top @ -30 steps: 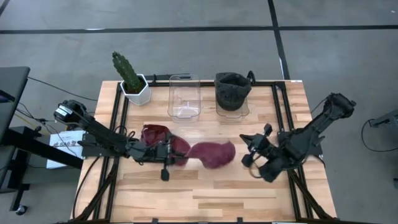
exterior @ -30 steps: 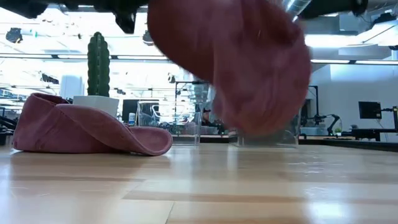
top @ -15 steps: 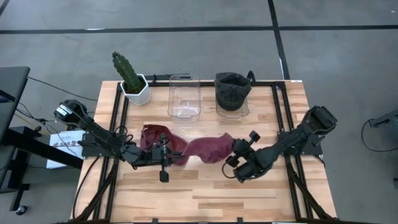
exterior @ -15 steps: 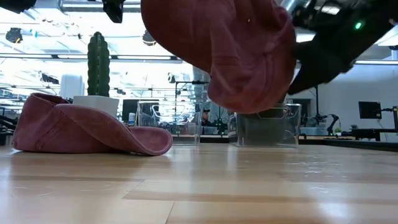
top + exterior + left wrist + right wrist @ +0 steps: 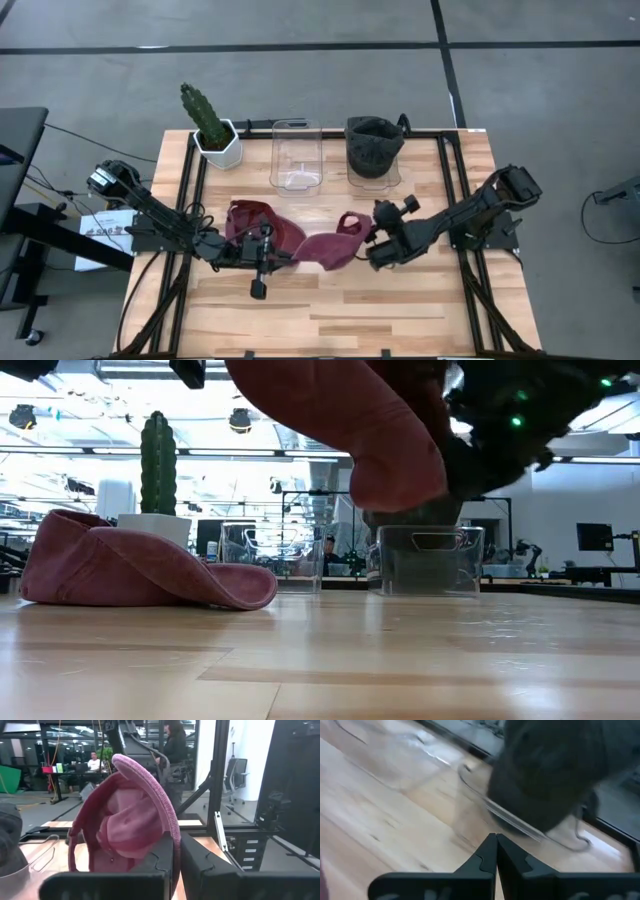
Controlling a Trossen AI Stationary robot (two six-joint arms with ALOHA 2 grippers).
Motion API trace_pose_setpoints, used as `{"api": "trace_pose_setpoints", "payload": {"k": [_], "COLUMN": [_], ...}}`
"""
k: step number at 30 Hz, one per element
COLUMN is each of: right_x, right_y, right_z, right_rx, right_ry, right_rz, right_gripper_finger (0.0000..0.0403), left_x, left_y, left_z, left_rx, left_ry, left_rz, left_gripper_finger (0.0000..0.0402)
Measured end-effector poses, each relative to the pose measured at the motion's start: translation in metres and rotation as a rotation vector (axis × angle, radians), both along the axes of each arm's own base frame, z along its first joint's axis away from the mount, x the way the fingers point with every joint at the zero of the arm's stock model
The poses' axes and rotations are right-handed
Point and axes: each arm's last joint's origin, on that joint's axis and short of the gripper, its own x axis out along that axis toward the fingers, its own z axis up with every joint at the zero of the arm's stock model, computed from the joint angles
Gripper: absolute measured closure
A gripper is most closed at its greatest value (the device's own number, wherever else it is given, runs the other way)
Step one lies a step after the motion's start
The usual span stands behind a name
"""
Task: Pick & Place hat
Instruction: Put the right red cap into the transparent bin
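The maroon fabric cap (image 5: 325, 247) is held clear of the light wooden tabletop (image 5: 400, 310), near the table's middle. In the low view, open air is seen between the cap (image 5: 350, 420) and the wood. Its long axis runs roughly left to right across the table, from the left gripper (image 5: 283, 252) towards the right gripper (image 5: 368, 240). The left gripper is pressed together on the cap's curved brim edge, as shown in the left wrist view (image 5: 175, 865), where the brim arcs upward and the hollow inside of the cap (image 5: 125, 825) faces the camera. The right gripper lies against the cap's opposite end in the high view; in the right wrist view its fingers (image 5: 495, 865) are pressed together with nothing seen between them.

A 2nd maroon fabric cap (image 5: 245, 220) rests flat on the table just behind the left gripper. Along the far edge, 3 items stand in a row: a green cactus in a white pot (image 5: 212, 128), an empty clear plastic bin (image 5: 296, 155), and a clear bin holding a dark grey fabric hat (image 5: 374, 148). The near half of the tabletop lies bare. A white paper sheet (image 5: 100, 232) with print too small to read lies beside the left arm's base.
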Motion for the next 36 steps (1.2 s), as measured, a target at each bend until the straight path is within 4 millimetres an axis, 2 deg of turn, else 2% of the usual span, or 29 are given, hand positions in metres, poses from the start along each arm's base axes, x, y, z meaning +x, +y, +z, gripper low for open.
{"api": "trace_pose_setpoints", "payload": {"k": [6,10,14,23,28,31,36], "right_x": [0.027,0.044,0.047,0.018,0.000,-0.012,-0.029], "right_y": [0.006,0.023,0.047,0.107,0.128,0.134,0.134], "right_z": [0.018,0.031,0.040,0.042,0.054,0.062,0.066], "right_rx": [-0.007,-0.004,0.042,0.087,0.033,-0.032,-0.192], "right_ry": [-0.103,-0.176,-0.224,-0.232,-0.243,-0.257,-0.246], "right_rz": [0.162,0.343,0.528,0.767,0.880,0.853,0.691], "right_gripper_finger": [0.0403,0.0403,0.0403,0.0403,0.0403,0.0403,0.0403], "left_x": [0.000,0.001,0.001,0.001,0.002,0.003,0.002], "left_y": [0.000,0.001,0.000,0.003,0.005,0.005,0.004], "left_z": [0.000,0.001,0.000,-0.005,-0.005,-0.005,-0.005], "left_rx": [0.002,0.001,0.012,0.048,0.052,0.053,0.054], "left_ry": [-0.001,-0.006,0.003,0.044,0.046,0.046,0.044], "left_rz": [-0.006,-0.006,-0.010,0.061,0.073,0.078,0.051], "left_gripper_finger": [0.0388,0.0388,0.0388,0.0387,0.0387,0.0387,0.0387]}}
